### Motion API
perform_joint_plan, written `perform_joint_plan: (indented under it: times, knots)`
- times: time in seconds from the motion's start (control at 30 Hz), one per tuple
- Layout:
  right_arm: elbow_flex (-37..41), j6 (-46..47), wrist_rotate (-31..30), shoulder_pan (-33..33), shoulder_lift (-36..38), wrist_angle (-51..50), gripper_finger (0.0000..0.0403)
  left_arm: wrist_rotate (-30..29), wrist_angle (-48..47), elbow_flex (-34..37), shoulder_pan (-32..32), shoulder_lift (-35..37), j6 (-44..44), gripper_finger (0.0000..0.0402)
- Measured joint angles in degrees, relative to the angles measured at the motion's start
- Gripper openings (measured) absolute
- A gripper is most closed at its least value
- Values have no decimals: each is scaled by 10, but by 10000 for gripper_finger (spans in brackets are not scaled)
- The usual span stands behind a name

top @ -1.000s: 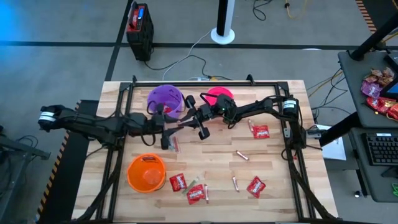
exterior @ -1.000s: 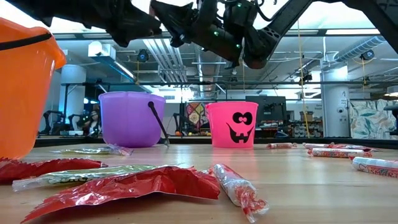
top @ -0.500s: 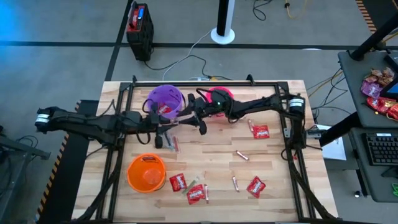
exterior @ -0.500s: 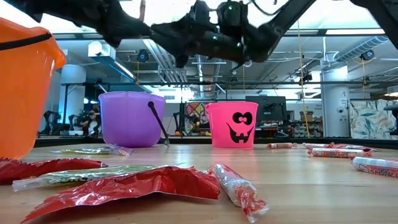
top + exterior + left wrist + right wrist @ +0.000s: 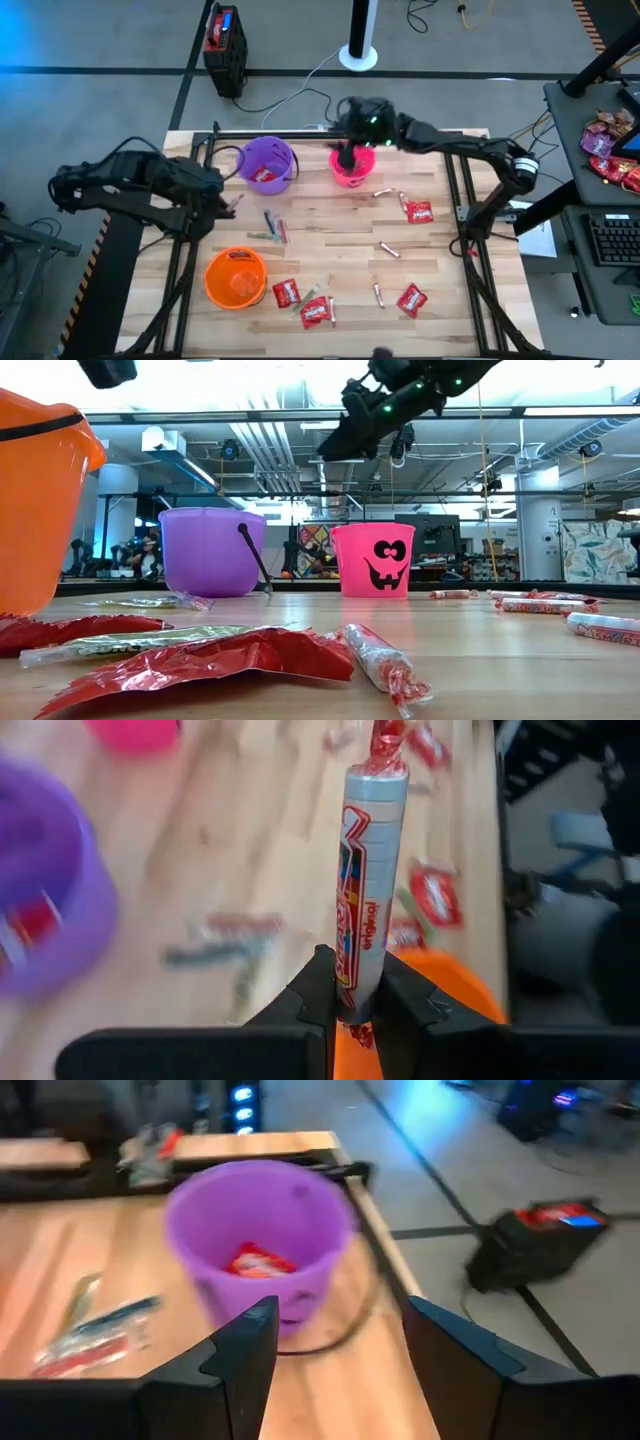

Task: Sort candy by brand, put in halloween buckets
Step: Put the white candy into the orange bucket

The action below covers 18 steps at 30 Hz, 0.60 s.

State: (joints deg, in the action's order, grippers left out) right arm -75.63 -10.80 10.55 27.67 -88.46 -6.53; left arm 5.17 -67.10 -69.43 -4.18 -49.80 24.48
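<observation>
My left gripper [image 5: 228,203] hangs above the table's left side, between the purple bucket [image 5: 266,163] and the orange bucket [image 5: 236,277]. It is shut on a pale stick candy [image 5: 365,870] with red twisted ends. My right gripper [image 5: 347,155] stands open over the pink bucket [image 5: 352,168], holding nothing; its wrist view looks at the purple bucket [image 5: 255,1245], which has a red packet inside. Red packets [image 5: 315,312] and thin sticks [image 5: 388,249] lie on the table. My left gripper pinches the stick candy near one end [image 5: 352,995] between its two fingers [image 5: 315,990]. The rest of the stick juts out past the fingertips to its twisted red end [image 5: 385,735]. It is lifted clear of the table.
A green stick and a pale stick [image 5: 272,228] lie between the purple and orange buckets. More red packets lie at the near edge [image 5: 286,292] and on the right [image 5: 419,211]. A black metal frame [image 5: 330,133] runs around the table.
The two grippers, which met in mid-air between the purple and pink buckets, have parted. My left gripper has drawn back toward the table's left edge and risen. My right gripper has swung toward the far edge and now stands over the pink bucket.
</observation>
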Motion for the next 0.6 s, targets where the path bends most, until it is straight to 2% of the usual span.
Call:
perform_joint_plan:
  times: [0.1,0.2,0.3,0.43,0.6]
  knots:
    - [0,39,0,37,14,5,207,46,-9,-12,-9,-11,52,23]
    - [0,96,0,65,18,4,207,99,19,-7,-29,-25,97,23]
    - [0,159,2,83,18,-1,207,119,47,-9,-59,-43,151,23]
    - [0,222,23,97,14,-29,207,123,48,-44,-112,-84,217,23]
    - [0,245,57,99,14,-57,205,50,-4,-98,-184,-137,213,23]
